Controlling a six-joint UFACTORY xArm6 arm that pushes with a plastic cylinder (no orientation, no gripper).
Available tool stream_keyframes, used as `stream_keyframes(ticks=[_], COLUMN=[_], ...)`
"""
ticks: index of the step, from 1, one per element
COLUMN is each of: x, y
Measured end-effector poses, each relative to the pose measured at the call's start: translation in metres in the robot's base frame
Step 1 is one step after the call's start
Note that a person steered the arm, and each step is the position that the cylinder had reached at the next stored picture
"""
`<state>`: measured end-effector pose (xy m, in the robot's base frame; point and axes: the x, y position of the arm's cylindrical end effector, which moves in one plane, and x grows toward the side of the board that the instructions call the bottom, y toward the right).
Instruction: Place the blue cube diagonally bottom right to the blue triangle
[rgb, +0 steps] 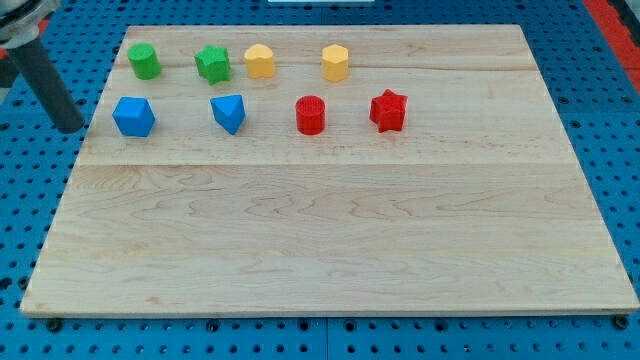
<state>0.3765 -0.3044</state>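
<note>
The wooden board (330, 230) is just right of my tip (72, 128). My tip is a plain rod with no claw, holding nothing. The blue cube (133, 116) sits near its right. The blue triangle (229, 112) is farther right, well apart.

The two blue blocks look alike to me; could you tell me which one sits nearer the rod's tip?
The blue cube, at the view's left. My tip stands just left of it; the blue triangle lies farther right.
</note>
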Motion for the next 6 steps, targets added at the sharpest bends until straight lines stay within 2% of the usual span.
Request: stream_keyframes(ticks=[1, 2, 3, 4, 5, 6], x=[-0.025, -0.009, 0.038, 0.085, 0.073, 0.070], y=[0.000, 0.075, 0.151, 0.183, 0.145, 0.178])
